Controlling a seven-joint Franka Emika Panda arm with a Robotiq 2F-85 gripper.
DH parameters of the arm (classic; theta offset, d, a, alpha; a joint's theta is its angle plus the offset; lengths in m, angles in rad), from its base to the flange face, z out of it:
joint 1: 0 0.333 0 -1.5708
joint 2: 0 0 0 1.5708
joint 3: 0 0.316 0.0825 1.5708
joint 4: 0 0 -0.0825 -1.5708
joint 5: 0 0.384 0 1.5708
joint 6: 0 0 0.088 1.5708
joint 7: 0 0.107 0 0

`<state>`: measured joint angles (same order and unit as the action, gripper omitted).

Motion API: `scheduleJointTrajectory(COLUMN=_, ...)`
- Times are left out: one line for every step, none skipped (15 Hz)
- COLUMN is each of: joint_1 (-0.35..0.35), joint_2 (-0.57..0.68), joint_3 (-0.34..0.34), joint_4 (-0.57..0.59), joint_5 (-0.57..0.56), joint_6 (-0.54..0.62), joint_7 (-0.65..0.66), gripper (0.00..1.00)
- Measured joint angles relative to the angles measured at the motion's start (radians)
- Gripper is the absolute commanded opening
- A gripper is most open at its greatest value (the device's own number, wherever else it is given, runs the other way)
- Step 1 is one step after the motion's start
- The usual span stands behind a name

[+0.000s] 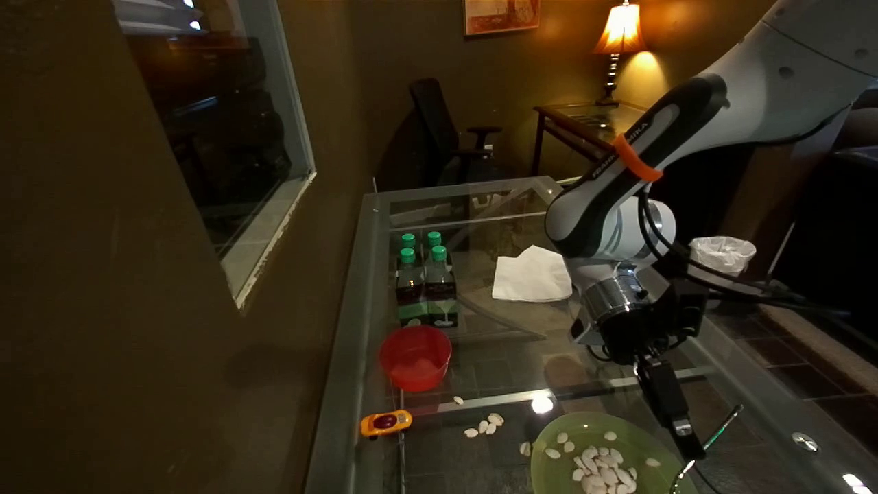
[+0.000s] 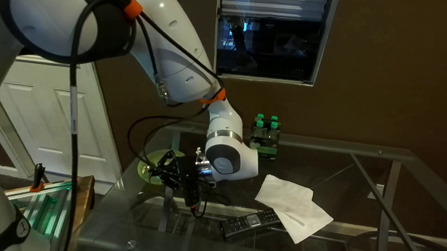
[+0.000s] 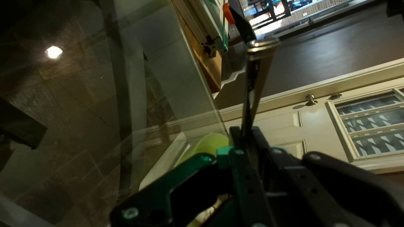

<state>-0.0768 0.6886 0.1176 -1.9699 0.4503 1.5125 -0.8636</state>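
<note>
"How's the light?"
"Dim. In an exterior view, a lamp (image 1: 621, 30) burns nearly white at its middle and warms the wall (image 1: 646, 73) beside it; the left side sinks into brown shadow."
"Any glare?"
"A hard white spot on the counter (image 1: 346, 357), with smaller ones at the lower right corner. The wrist view shows a spot too, upper left."
"And the window (image 2: 267, 46)?"
"Mostly black in an exterior view, with cold blue glints."
"Sharpness?"
"Exterior detail drowns in the darks. In the wrist view the tool (image 3: 244, 135) is out of focus, and the utensil (image 3: 252, 85) blurs too, its tip glinting; patches near the top are blown out."
</note>
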Motion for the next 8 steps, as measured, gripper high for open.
scheduleJointTrajectory(joint_1=-0.002, joint_2=0.001, joint_3=0.0, joint_4=0.002, joint_5=0.0, joint_6=0.0, joint_7=0.0, gripper=0.02)
scheduleJointTrajectory(joint_1=-0.003, joint_2=0.002, joint_3=0.0, joint_4=0.003, joint_5=0.0, joint_6=0.001, joint_7=-0.001, gripper=0.02)
scheduleJointTrajectory(joint_1=-0.005, joint_2=0.002, joint_3=0.0, joint_4=0.004, joint_5=0.0, joint_6=0.002, joint_7=-0.003, gripper=0.02)
scheduleJointTrajectory(joint_1=-0.006, joint_2=0.003, joint_3=0.0, joint_4=0.005, joint_5=0.0, joint_6=0.003, joint_7=-0.004, gripper=0.02)
scheduleJointTrajectory(joint_1=-0.008, joint_2=0.003, joint_3=0.0, joint_4=0.006, joint_5=0.0, joint_6=0.004, joint_7=-0.006, gripper=0.02)
scheduleJointTrajectory(joint_1=-0.01, joint_2=0.003, joint_3=0.0, joint_4=0.006, joint_5=0.0, joint_6=0.005, joint_7=-0.008, gripper=0.02)
scheduleJointTrajectory(joint_1=-0.012, joint_2=0.003, joint_3=0.0, joint_4=0.007, joint_5=0.0, joint_6=0.006, joint_7=-0.013, gripper=0.02)
scheduleJointTrajectory(joint_1=-0.014, joint_2=0.003, joint_3=0.0, joint_4=0.008, joint_5=0.0, joint_6=0.007, joint_7=-0.017, gripper=0.02)
